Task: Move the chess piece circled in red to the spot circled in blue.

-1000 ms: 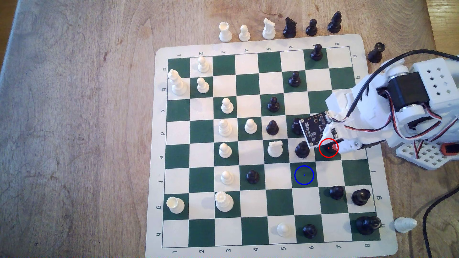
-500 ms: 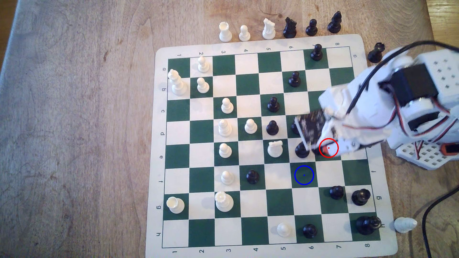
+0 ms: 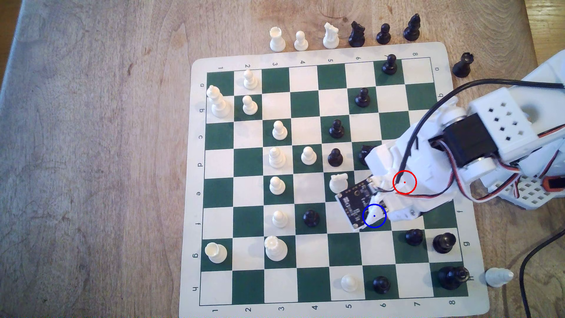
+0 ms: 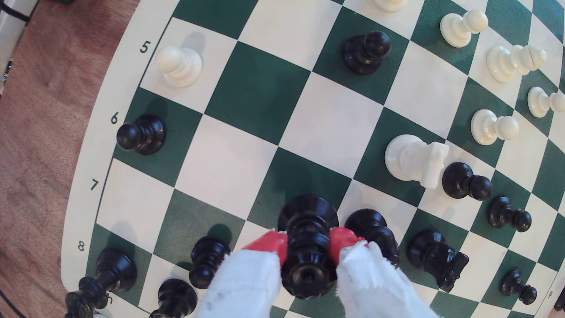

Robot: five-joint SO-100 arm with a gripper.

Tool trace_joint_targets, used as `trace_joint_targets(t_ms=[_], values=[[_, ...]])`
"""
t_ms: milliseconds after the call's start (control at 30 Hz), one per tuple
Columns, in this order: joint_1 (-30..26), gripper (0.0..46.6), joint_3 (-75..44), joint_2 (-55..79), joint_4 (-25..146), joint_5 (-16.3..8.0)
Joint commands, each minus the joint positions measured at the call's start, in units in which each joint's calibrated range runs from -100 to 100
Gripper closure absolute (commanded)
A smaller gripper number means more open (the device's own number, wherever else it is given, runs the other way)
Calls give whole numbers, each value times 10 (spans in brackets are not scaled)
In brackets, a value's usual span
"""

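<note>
Wooden bench [image 3: 91, 153] carries a green-and-cream chessboard [image 3: 312, 183], borders printed 1–8 and a–h (wrist view reads 5, 6, 7, 8 along one edge). White arm [image 3: 489, 137] reaches in from the exterior view's right. Tool [image 4: 308, 244], red-tipped, is clamped on the chess piece [image 4: 307, 241] at its stem, over the spot [image 3: 380, 225], the blue-ringed green square in row f, column 6. Black pawn [image 4: 371, 226] stands just beside.

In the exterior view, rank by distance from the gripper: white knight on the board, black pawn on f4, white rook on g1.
From the gripper, which holds the chess piece:
1. White knight, up and to the exterior view's left.
2. Black pawn, directly left.
3. White rook, far left.
</note>
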Motion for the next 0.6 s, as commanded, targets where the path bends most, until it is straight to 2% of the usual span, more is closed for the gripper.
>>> trace_joint_targets(t_ms=[0,567], values=[[-10,410,-61,14,-13,1],[-6,409,-82,93,-45,8]])
